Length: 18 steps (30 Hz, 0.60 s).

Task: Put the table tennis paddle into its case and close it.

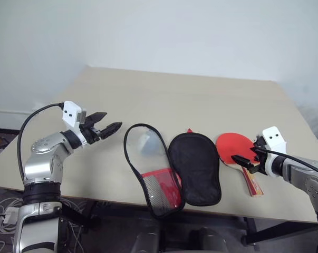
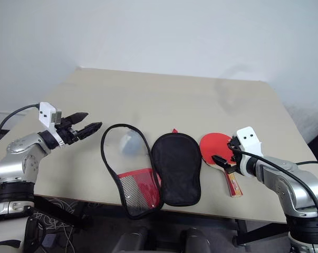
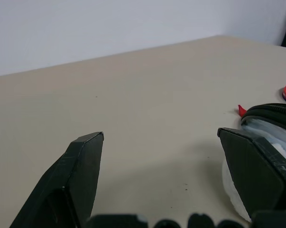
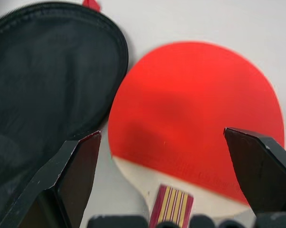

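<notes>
The table tennis paddle (image 1: pixel 233 147) lies flat on the table at the right, red face up, its striped handle (image 1: pixel 253 185) pointing at the front edge. My right gripper (image 1: pixel 243 161) hangs open just above where blade and handle meet, fingers (image 4: pixel 71 180) spread to either side of the paddle (image 4: pixel 195 118). The case (image 1: pixel 194 168) lies unzipped and spread open left of the paddle: a black half beside it, and a half with red lining and mesh (image 1: pixel 157 185) further left. My left gripper (image 1: pixel 104 129) is open and empty, left of the case and above the table.
A pale blue-white wad (image 1: pixel 146 143) sits inside the case's left half. The beige table (image 1: pixel 174 100) stretches back to a white wall. Case and paddle handle lie close to the front edge. A small red zip tab (image 1: pixel 189 130) sticks out behind the case.
</notes>
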Tool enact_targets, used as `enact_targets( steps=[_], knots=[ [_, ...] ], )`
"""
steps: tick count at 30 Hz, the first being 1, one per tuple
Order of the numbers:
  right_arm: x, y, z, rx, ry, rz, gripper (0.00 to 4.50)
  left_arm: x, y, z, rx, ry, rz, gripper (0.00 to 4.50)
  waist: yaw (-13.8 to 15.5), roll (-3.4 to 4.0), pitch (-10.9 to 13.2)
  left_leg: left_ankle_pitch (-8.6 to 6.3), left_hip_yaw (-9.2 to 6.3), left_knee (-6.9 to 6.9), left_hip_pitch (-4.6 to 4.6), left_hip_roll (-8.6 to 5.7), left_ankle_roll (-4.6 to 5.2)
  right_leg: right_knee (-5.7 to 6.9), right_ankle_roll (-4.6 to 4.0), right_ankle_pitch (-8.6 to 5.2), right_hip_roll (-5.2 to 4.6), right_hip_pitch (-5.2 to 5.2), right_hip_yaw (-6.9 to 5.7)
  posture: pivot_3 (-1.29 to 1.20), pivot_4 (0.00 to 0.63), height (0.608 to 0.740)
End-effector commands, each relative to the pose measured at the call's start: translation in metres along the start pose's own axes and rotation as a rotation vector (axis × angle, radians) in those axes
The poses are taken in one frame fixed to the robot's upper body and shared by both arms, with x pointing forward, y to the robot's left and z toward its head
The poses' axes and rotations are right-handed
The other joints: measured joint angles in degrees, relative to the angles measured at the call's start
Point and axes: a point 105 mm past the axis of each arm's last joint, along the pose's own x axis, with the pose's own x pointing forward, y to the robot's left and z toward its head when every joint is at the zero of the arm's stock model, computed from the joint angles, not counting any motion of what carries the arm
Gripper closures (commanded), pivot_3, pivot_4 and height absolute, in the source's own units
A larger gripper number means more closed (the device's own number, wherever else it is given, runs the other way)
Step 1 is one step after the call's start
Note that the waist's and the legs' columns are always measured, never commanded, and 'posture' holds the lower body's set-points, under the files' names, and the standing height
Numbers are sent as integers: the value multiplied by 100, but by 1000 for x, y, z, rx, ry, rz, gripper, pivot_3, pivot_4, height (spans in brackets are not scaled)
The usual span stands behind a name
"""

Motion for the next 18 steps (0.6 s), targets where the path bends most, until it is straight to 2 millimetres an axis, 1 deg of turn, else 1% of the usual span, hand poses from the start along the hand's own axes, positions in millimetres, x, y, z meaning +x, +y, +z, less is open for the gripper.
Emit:
enact_targets(
  steps=[1, 5, 9, 12, 15, 18],
  knots=[
    [-12, -7, 5, -26, -20, -43, 0, 0, -2, 19, 68, -39, -36, 417, 0, 0, 0, 0, -1, 0, 0, 0, 0, 0, 0, 0, -1, 1, 0, 0, 0, 715],
    [-16, -9, -6, -12, 17, -52, 0, -7, -1, 23, 79, -36, -52, 417, -1, 0, 0, -1, -1, 0, 0, 0, 2, -1, 0, 0, -1, 0, 0, 0, 0, 715],
    [-17, -11, -18, 6, 46, -70, 0, -11, 1, 32, 93, -55, -65, 417, 0, 1, 1, -1, -3, 0, 0, 0, 2, -1, 0, 0, 0, 1, 0, 0, 0, 715],
    [-17, -11, -26, 23, 63, -83, 0, -12, -4, 38, 101, -67, -101, 417, 1, 0, 0, -1, -5, 2, 0, 1, 2, -1, 0, 0, -1, 3, 4, 0, 0, 715],
    [-16, -10, -34, 41, 79, -90, 0, -12, -9, 41, 106, -66, -140, 417, -2, 1, 1, -1, -4, 3, 0, 0, 2, -1, 0, 0, -2, 3, 6, 0, 0, 715],
    [-16, -11, -45, 71, 94, -120, 0, -11, -11, 43, 110, -64, -152, 417, 4, -1, 0, -1, -9, 3, 0, 0, 2, -2, -1, -1, -3, 5, 7, 0, 0, 715]
  ],
)
